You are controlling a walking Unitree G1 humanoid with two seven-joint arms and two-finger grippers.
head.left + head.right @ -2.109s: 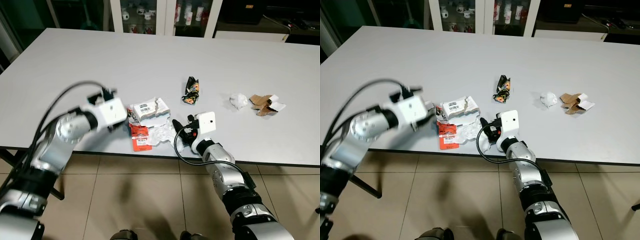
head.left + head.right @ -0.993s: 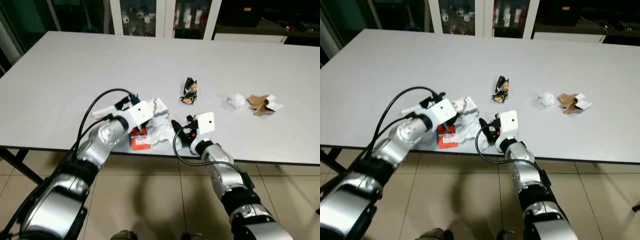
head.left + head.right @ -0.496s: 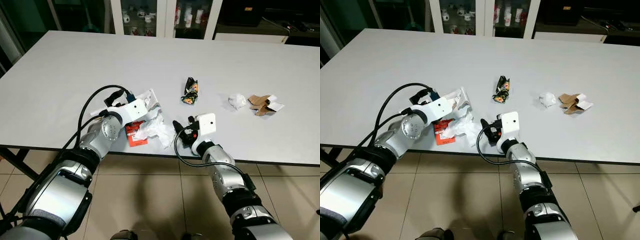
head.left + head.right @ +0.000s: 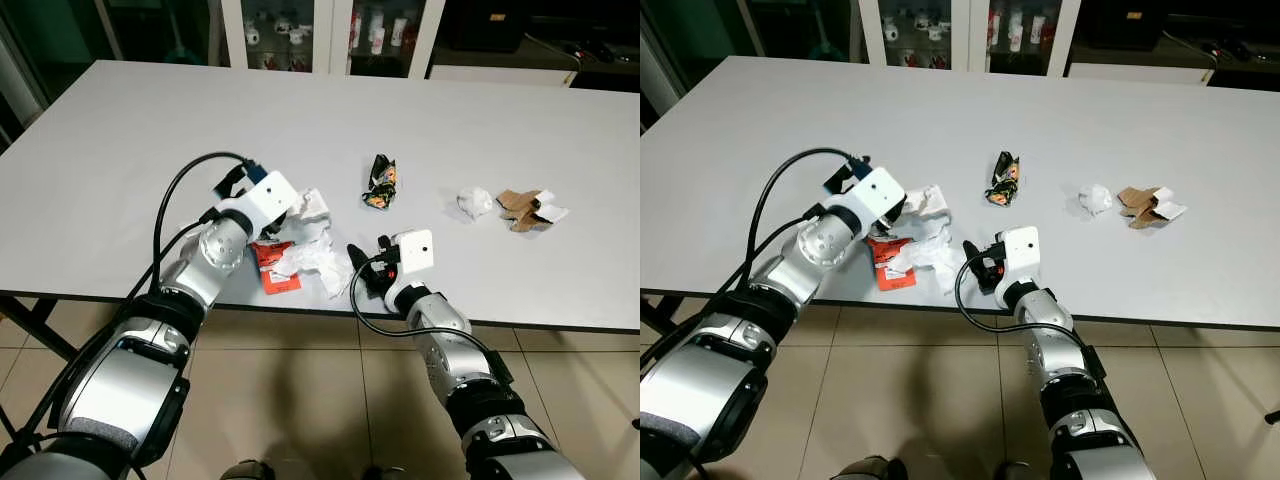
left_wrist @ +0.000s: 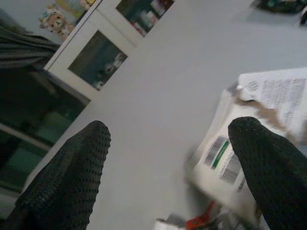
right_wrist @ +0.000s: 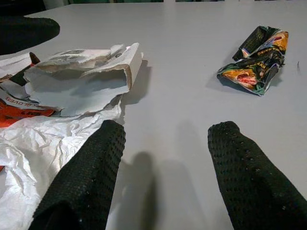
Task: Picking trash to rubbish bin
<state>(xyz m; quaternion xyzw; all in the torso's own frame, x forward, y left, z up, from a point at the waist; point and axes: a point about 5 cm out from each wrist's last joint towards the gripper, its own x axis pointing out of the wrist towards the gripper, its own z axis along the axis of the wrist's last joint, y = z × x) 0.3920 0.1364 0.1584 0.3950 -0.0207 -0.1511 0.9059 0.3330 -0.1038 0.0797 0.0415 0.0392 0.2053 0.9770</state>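
My left gripper (image 5: 168, 167) is spread wide, empty, at the torn white paper packet (image 4: 310, 205). My right gripper (image 6: 163, 167) gapes empty beside crumpled white paper (image 4: 315, 262).

A pile of torn white paper packaging (image 4: 312, 205), crumpled white tissue (image 4: 318, 262) and a flat red printed packet (image 4: 277, 268) lies near the front edge of the large pale grey bench (image 4: 130, 130). The left gripper (image 4: 296, 204) sits at the pile's left side, the right gripper (image 4: 362, 268) just right of it. Behind and right of the pile lies a crumpled dark snack wrapper (image 4: 380, 181). Further right rest a small white paper wad (image 4: 476, 202), then torn brown cardboard scraps (image 4: 528, 209). Behind the bench stand white glass-fronted cabinets (image 4: 325, 28).
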